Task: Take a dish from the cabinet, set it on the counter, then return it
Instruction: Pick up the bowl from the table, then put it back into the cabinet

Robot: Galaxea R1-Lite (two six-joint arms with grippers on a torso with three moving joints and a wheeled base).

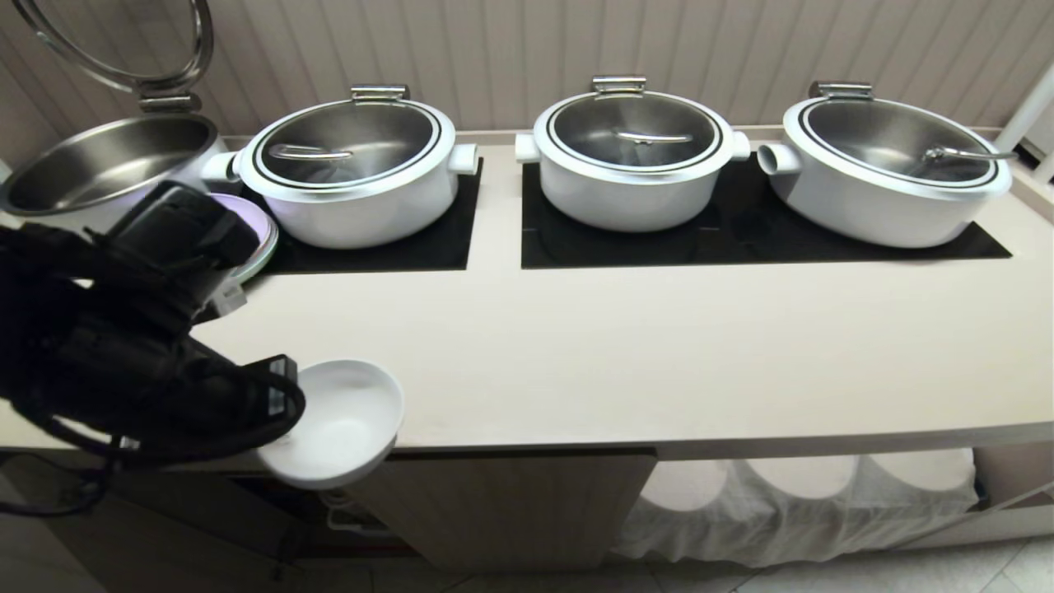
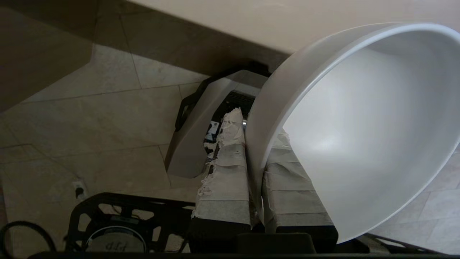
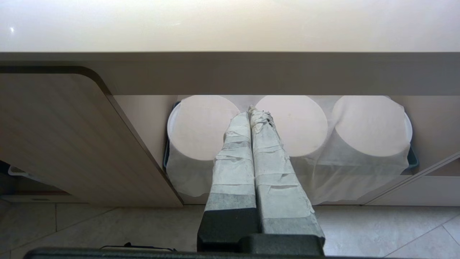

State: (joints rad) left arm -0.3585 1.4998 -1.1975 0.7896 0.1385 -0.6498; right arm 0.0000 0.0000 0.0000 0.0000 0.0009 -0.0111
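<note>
A: Closely viewed, what did the taped fingers of the left gripper hold?

B: They were clamped on the wall of the dish, one finger outside the rim, the other inside. The white bowl was tilted, its mouth turned partly sideways.

A: Where was the dish relative to the counter?

B: Seen from the head camera, the dish hung at about seven o'clock of the counter's middle, overlapping its front edge, above the cabinet. Whether it touched the edge could not be told.

A: And the other arm?

B: The right gripper was parked low, fingers pressed together on nothing, pointing at three cloth-covered round stacks under the counter.

A: How should the step in hand be done well?

B: Judged from this view, the dish should first clear the front edge, then be lowered and carried back into the cabinet, before the fingers part.
</note>
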